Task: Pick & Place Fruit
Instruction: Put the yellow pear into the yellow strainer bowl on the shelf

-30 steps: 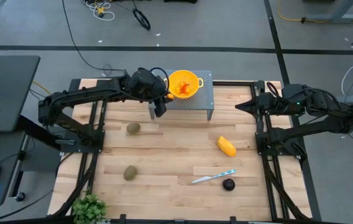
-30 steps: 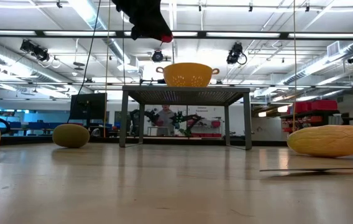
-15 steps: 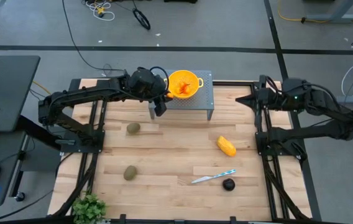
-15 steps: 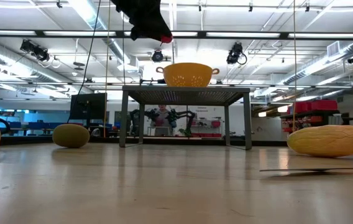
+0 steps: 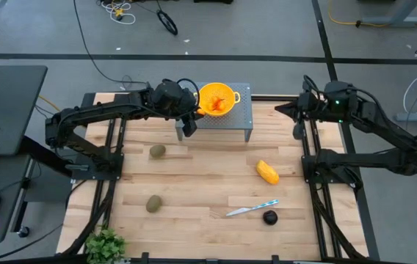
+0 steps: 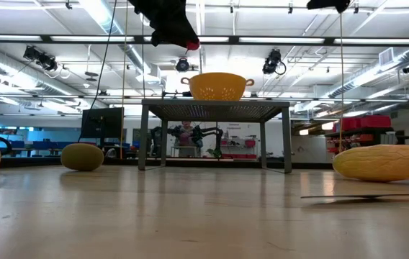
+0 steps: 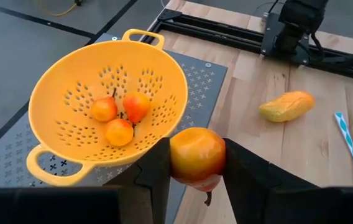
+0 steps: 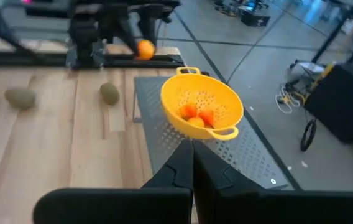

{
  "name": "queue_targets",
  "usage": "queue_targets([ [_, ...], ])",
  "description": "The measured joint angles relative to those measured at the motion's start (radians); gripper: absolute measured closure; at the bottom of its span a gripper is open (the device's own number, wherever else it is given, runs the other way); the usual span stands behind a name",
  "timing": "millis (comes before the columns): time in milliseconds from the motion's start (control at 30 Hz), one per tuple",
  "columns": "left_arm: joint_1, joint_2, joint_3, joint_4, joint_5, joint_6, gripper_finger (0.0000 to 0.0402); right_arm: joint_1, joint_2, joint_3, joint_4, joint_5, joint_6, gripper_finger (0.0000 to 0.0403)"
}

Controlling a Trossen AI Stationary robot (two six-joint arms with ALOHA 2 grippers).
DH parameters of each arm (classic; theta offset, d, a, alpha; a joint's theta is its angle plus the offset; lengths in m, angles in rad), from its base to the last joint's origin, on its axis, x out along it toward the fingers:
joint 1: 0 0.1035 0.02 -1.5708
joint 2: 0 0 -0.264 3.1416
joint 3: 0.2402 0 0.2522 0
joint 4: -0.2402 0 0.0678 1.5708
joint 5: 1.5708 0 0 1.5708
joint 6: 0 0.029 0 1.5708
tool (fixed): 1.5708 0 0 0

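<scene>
Left wrist view: smooth round orange-red fruit (image 7: 197, 157) is clamped by left gripper (image 7: 195, 163), just beside perforated yellow bowl (image 7: 77, 87) on grey metal stand (image 7: 207, 78). Right gripper (image 8: 192, 163) fingers pressed together, raised, empty.

Left arm reaches from 9 o'clock toward 12, elbow bent, wrist raised well above the tabletop. Left gripper (image 7: 196, 186) points slantwise down, fingers (image 7: 156, 171) clamped on either side of a small round orange-red fruit (image 7: 197, 155). Right arm folded at 2 o'clock, wrist turned toward centre, raised high. Right gripper (image 8: 192, 163) fingers pressed together, nothing between them.
</scene>
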Motion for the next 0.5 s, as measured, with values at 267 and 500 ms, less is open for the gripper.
queue_targets([
  [267, 0.007, 0.0, 0.0, 0.079, 0.002, 0.018, 0.0276, -0.036, 0.064, 0.0, 0.152, -0.052, 0.066, 0.0402],
  [500, 0.054, 0.0, 0.0, 0.155, 0.08, 0.057, 0.0268, -0.042, 0.125, 0.0, 0.194, -0.058, 0.098, 0.0402],
])
